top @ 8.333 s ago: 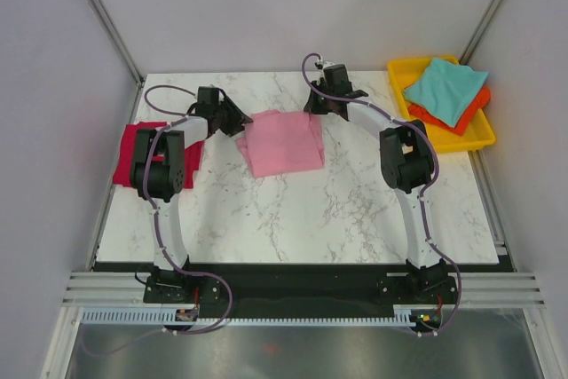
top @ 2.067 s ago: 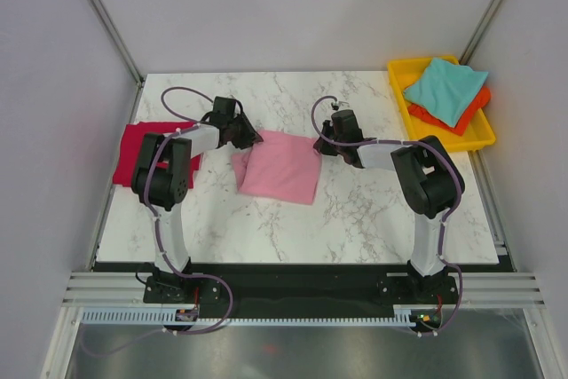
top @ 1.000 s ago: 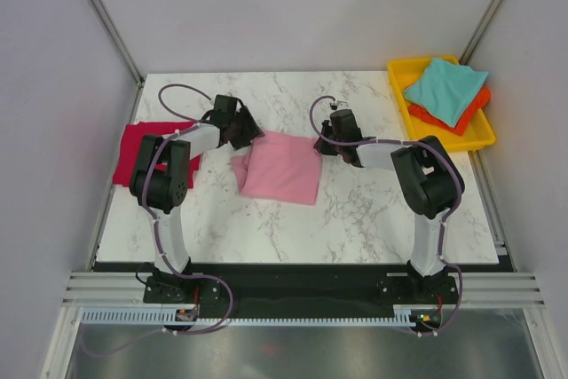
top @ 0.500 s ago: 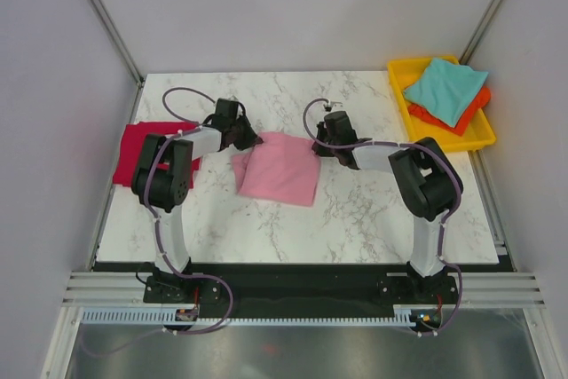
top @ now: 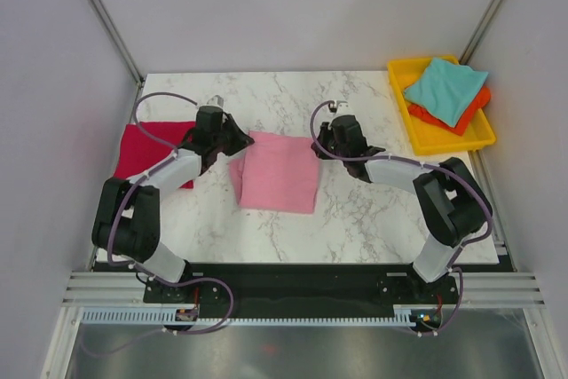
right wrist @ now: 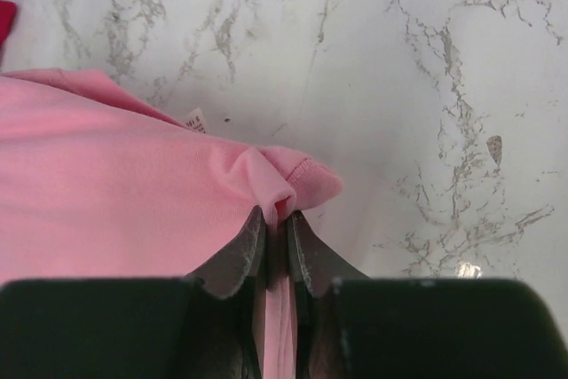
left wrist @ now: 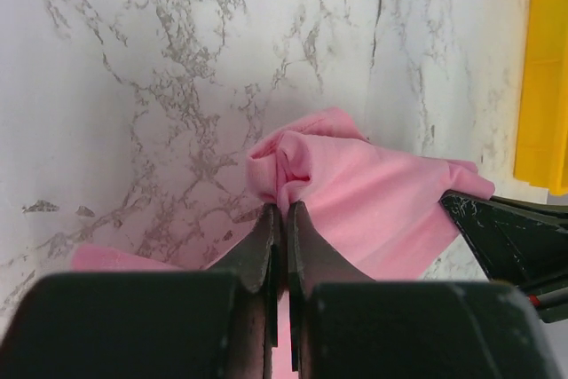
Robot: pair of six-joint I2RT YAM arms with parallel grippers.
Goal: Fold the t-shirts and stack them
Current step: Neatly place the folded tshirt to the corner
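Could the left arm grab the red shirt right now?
Probably not yet: the left gripper is pinched shut on the pink shirt. The red shirt lies right beside that arm, so letting go first should help.

lab cell: white panels [top: 266,6], framed marble table [top: 355,210]

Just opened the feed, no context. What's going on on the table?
Both arms are working on the pink t-shirt, which lies partly folded in the middle of the table. The left gripper is shut on one far corner and the right gripper on the other. The crimson t-shirt lies at the table's left edge. The teal t-shirt sits on the orange t-shirt in the yellow tray, neither being handled.
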